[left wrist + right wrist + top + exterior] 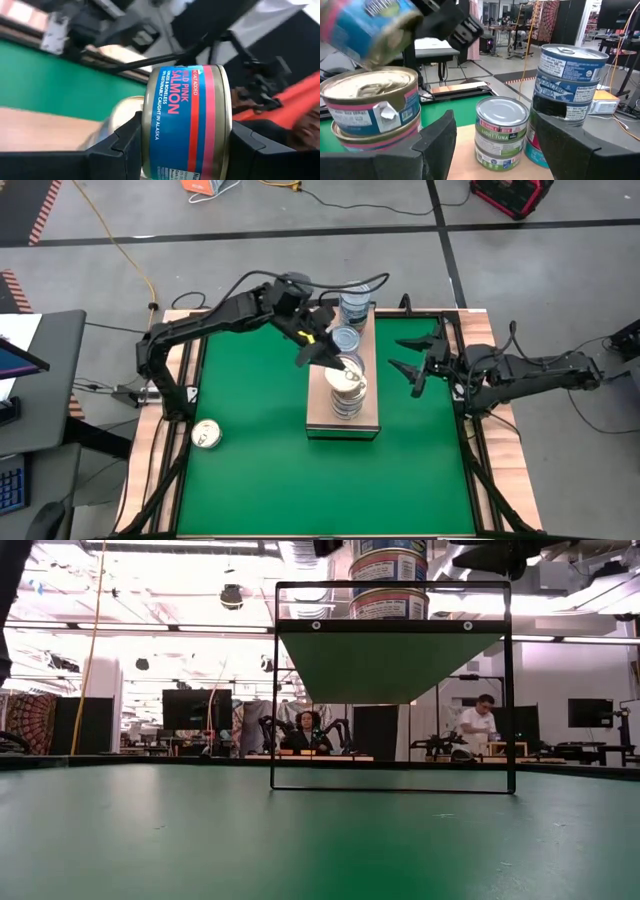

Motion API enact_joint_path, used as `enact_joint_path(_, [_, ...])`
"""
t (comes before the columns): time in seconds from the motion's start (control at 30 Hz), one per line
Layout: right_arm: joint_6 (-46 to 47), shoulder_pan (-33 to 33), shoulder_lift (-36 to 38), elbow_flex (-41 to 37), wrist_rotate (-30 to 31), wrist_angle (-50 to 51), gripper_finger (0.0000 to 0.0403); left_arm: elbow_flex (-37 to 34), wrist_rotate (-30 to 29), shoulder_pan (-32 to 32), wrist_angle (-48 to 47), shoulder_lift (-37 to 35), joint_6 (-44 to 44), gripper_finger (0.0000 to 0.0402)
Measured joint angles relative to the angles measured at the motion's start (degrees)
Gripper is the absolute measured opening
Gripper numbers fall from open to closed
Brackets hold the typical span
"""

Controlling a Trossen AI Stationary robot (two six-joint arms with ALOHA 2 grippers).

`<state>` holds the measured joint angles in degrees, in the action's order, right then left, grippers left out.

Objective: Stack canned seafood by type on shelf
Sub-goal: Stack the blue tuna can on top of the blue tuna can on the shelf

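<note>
My left gripper (325, 355) reaches over the shelf (318, 412), a light-wood board raised on an open black frame over the green mat, and is shut on a blue-and-pink salmon can (187, 120). That can hangs tilted just above the near stack of pink-banded cans (372, 107) (348, 392). A short stack of light tuna cans (501, 130) stands mid-shelf, and a taller blue stack (570, 75) (355, 307) stands at the far end. One gold-topped can (207, 434) lies flat on the mat, far left. My right gripper (413, 356) is open and hovers right of the shelf. My left gripper pinches the salmon can between its two fingers (125, 147), one on each flat face, with the labelled side wall (172, 105) facing the wrist camera. The fingers slant down from the table's far left. The can is lifted clear and tilted (365, 30) above the near stack.
A black frame (470, 420) runs round the green mat (250, 480), with the wooden table border outside it. Open mat lies left and near of the shelf. In the low view, stacked cans (388, 580) show at the top; people sit in the room behind.
</note>
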<state>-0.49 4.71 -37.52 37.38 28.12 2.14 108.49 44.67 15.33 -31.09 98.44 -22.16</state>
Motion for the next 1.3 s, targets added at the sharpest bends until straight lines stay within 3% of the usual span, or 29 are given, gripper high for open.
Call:
enact_joint_path(0.87, [1.14, 0.02, 2.65, -0.06, 0.20, 2.09, 0.0294, 0.08, 1.35, -2.21, -1.21, 2.04, -8.42, 0.0188])
enact_joint_path(1.3, [1.11, 0.02, 2.62, -0.04, 0.20, 1.93, 0.0294, 0.06, 1.07, -1.94, -1.16, 2.00, -0.05, 0.0278])
